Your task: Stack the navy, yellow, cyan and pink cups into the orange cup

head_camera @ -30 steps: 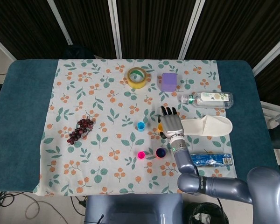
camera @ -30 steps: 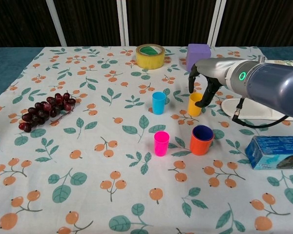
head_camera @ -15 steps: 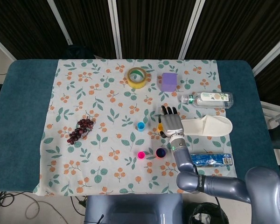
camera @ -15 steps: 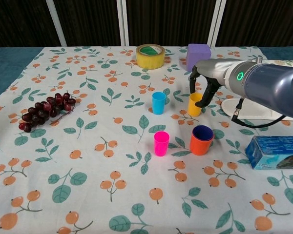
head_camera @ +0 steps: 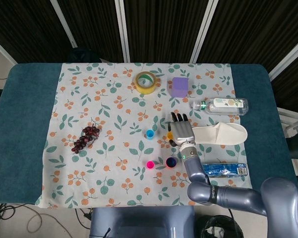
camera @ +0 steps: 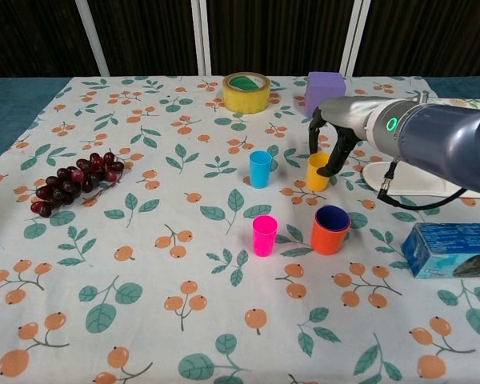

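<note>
Inside the orange cup (camera: 330, 233), a navy cup (camera: 333, 218) nests.

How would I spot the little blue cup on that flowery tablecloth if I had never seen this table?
Start at the roll of yellow tape near the far edge of the tablecloth, then come toward the near edge to the cluster of small cups. The cyan cup is the leftmost of the far pair, standing alone and upright, left of the yellow cup that the robot's right hand is closing around.

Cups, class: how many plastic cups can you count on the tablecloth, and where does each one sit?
5. The cyan cup stands mid-cloth, the yellow cup under the right hand, the pink cup nearer the front, and the navy cup nested inside the orange cup.
</note>
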Robot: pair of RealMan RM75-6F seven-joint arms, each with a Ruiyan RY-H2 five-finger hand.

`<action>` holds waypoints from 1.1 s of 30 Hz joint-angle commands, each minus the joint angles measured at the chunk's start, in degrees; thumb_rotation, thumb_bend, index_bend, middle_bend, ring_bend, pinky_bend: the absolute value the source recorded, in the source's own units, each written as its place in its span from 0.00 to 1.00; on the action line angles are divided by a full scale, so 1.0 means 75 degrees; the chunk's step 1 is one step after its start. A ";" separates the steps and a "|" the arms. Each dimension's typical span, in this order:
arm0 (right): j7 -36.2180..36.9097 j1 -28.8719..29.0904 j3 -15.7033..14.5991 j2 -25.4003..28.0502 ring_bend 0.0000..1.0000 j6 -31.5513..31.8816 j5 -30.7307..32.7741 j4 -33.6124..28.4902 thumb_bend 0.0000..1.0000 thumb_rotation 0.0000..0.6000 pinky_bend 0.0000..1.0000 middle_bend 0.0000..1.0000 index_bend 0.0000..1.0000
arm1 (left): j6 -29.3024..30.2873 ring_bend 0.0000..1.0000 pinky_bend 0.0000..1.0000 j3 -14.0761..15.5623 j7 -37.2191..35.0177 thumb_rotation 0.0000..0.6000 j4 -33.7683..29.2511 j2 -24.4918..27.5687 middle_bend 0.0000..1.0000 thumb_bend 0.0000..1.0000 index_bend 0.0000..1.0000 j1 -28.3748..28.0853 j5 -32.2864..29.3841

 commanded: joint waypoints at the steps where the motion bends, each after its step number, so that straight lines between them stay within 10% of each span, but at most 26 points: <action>1: 0.0044 -0.0057 0.0015 0.0211 0.00 0.0157 -0.0232 -0.0389 0.40 1.00 0.04 0.00 0.49 | -0.0011 0.00 0.00 -0.0001 -0.0002 1.00 -0.0007 -0.0002 0.01 0.77 0.15 -0.0004 -0.0007; 16: -0.0363 -0.0782 -0.0912 0.2076 0.00 0.1381 -0.2173 -0.4173 0.40 1.00 0.04 0.00 0.49 | 0.0001 0.00 0.00 0.0022 0.0068 1.00 -0.0034 -0.0019 0.01 0.77 0.15 -0.0012 0.0042; 33: -0.0395 -0.1225 -0.1557 0.2238 0.00 0.1715 -0.2895 -0.4917 0.40 1.00 0.04 0.00 0.49 | 0.0038 0.00 0.00 0.0029 0.0039 1.00 -0.0007 -0.0018 0.01 0.77 0.15 -0.0002 0.0087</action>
